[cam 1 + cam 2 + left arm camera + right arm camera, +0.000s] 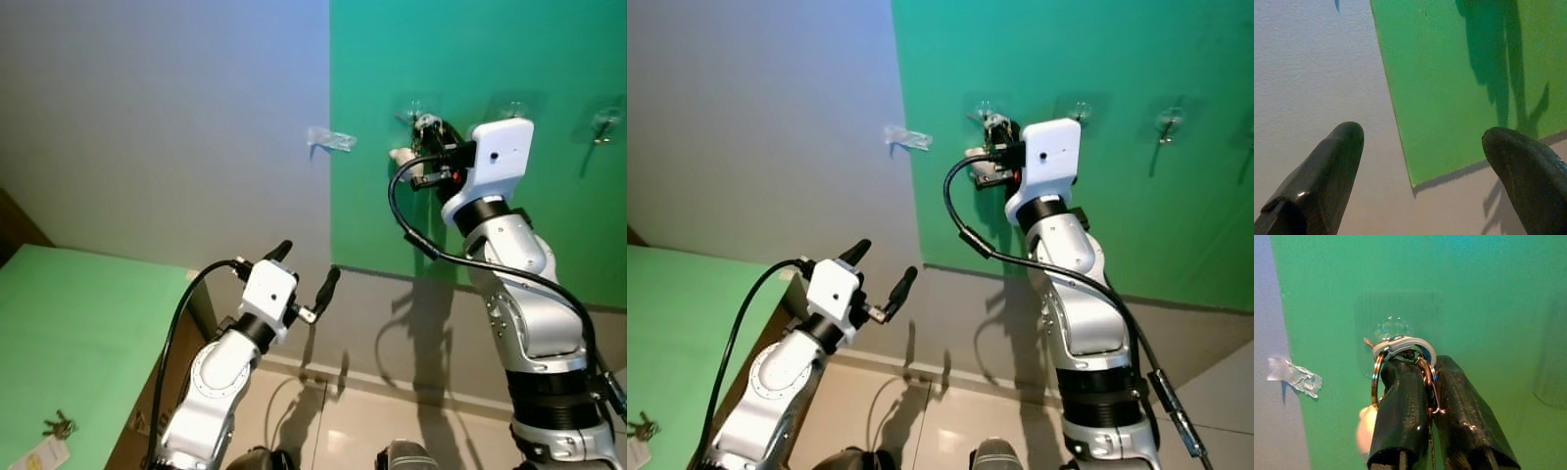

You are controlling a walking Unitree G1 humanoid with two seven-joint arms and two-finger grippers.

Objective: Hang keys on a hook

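My right gripper (423, 132) is raised against the green wall panel, shut on a bunch of keys (1422, 374) with metal rings and a small white charm (1367, 428). The key ring's white loop (1403, 343) sits just under the clear adhesive hook (1391, 328), touching or nearly touching it. My left gripper (304, 269) is held out low in front of the grey wall, open and empty, its fingers (1327, 166) wide apart. A second bunch of keys (59, 426) with a tag lies on the green table at the lower left.
Two more clear hooks (511, 106) (604, 124) are stuck on the green panel (549, 59) to the right. A scrap of tape (331, 139) clings to the grey wall and the green panel's left edge. The green table (69, 333) stands at my left; tiled floor lies below.
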